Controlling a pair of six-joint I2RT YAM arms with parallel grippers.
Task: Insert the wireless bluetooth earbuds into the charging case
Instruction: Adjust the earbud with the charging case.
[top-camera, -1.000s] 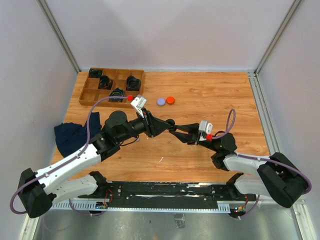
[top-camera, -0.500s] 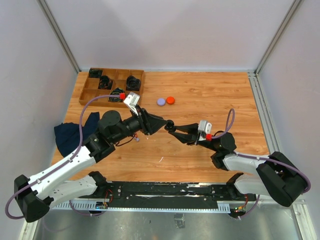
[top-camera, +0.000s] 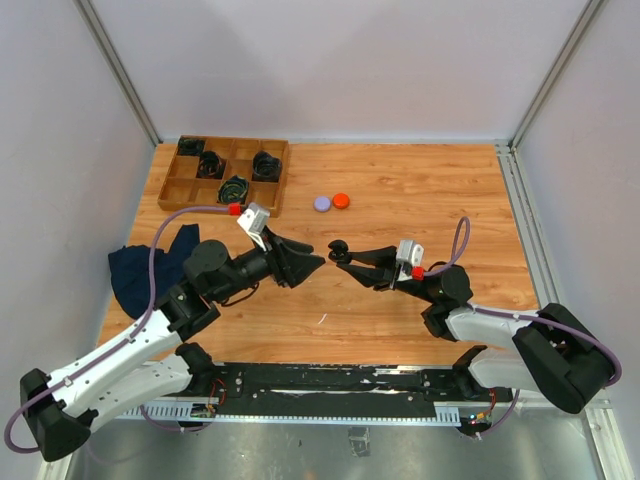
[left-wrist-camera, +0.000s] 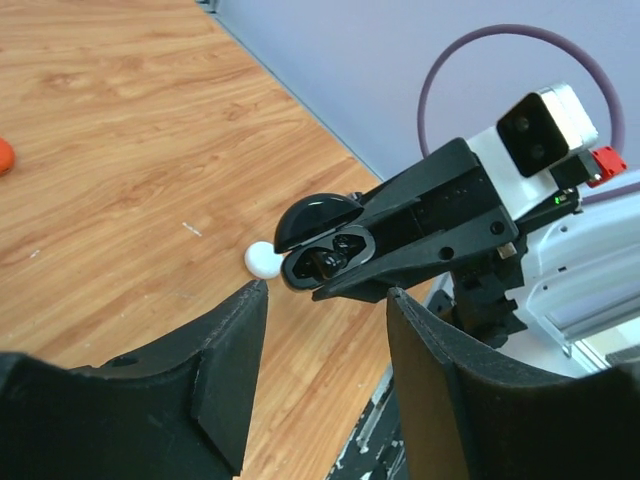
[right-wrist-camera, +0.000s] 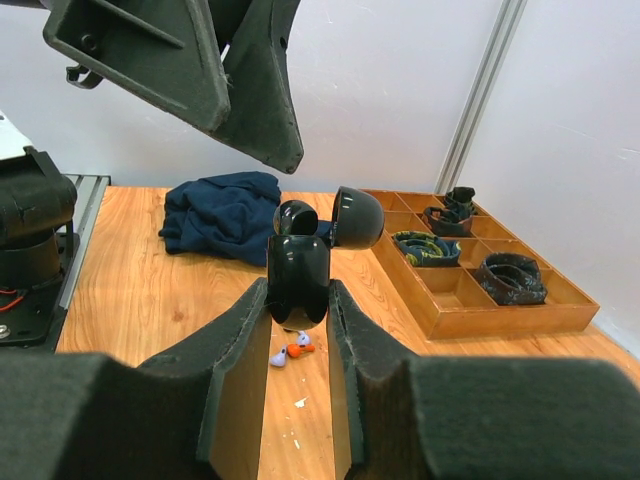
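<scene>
My right gripper (right-wrist-camera: 298, 295) is shut on the black charging case (right-wrist-camera: 298, 270), held upright above the table with its lid (right-wrist-camera: 357, 215) swung open. From the left wrist the case (left-wrist-camera: 325, 240) faces me, with dark shapes in its wells and a small white round thing (left-wrist-camera: 262, 260) beside it. My left gripper (left-wrist-camera: 326, 292) stands open and empty, a short way left of the case (top-camera: 336, 247). An orange earbud (right-wrist-camera: 298, 348) and a purple earbud (right-wrist-camera: 278, 357) lie on the wood under the case.
A wooden tray (top-camera: 183, 188) with rolled-up dark cloths stands at the back left. A dark blue cloth (top-camera: 145, 265) lies by the left edge. A purple round cap (top-camera: 322, 203) and an orange round cap (top-camera: 341, 200) sit mid-table behind the grippers.
My left gripper has drawn back to the left, away from the case, and its jaws have spread apart. The right gripper and the case have stayed put.
</scene>
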